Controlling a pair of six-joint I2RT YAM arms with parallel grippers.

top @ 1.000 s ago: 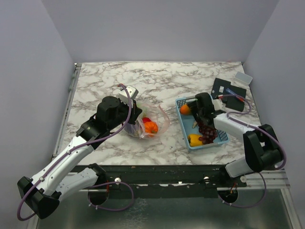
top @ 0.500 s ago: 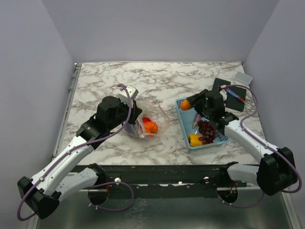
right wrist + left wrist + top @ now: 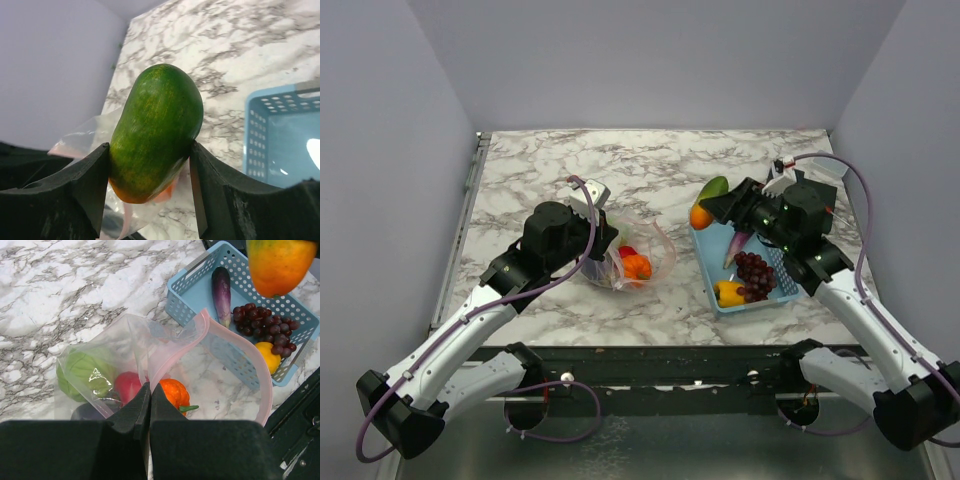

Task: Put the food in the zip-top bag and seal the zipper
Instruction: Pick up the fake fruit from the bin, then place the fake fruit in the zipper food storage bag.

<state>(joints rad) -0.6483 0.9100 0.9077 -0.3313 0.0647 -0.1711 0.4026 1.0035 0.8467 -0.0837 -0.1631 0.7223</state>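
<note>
The right end effector (image 3: 712, 203) grasps a green-and-orange toy fruit (image 3: 155, 130) over the tabletop (image 3: 570, 170), near the blue basket's (image 3: 190, 290) far-left corner; the left end effector (image 3: 145, 407) is clenched on the zip-top bag's (image 3: 125, 345) edge, its pink zipper (image 3: 235, 338) gaping. A dark shape (image 3: 87, 412) beside the tomato (image 3: 127, 387) is hard to make out; the bag holds cabbage (image 3: 82, 372), tomato and pumpkin (image 3: 172, 392); the basket holds eggplant (image 3: 221, 290), grapes (image 3: 262, 325) and pepper (image 3: 270, 355).

Left gripper (image 3: 149, 390) pinched shut on near edge of zip-top bag (image 3: 125, 337). Pink zipper (image 3: 235, 342) loops open toward blue basket (image 3: 181, 315). In bag: cabbage (image 3: 82, 375), tomato (image 3: 127, 387), pumpkin (image 3: 172, 391). Basket on marble bench (image 3: 75, 285) holds eggplant (image 3: 221, 290), grapes (image 3: 262, 327), yellow pepper (image 3: 269, 356). Orange fruit (image 3: 277, 265) at top right, cropped.
</note>
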